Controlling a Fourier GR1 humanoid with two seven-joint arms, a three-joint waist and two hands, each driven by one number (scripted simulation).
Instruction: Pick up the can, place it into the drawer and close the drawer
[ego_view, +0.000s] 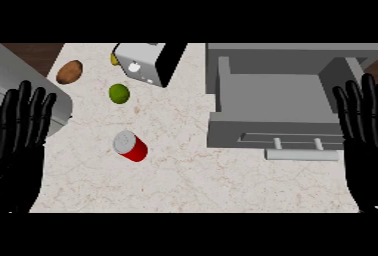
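Pale stone worktop (192, 185) fills the view. At the far left, the left hand (22, 130) rests by the edge, fingers straight up and spread, holding nothing. Next to it sits a grey box (63, 107) at the worktop's edge. Further in lie a brown potato (69, 71) and a green lime (119, 93). Below the lime stands the red can (131, 146), tilted a bit, alone, with no hand touching it. Up top is a white and black box (148, 62) with something yellow behind it. To the right, the grey drawer (273, 92) is pulled open, with its handle (303, 155) in front. At the far right, the right hand (360, 135) rests too, fingers straight and spread. No step has begun, I think. Next, a hand must reach the can and curl round it.
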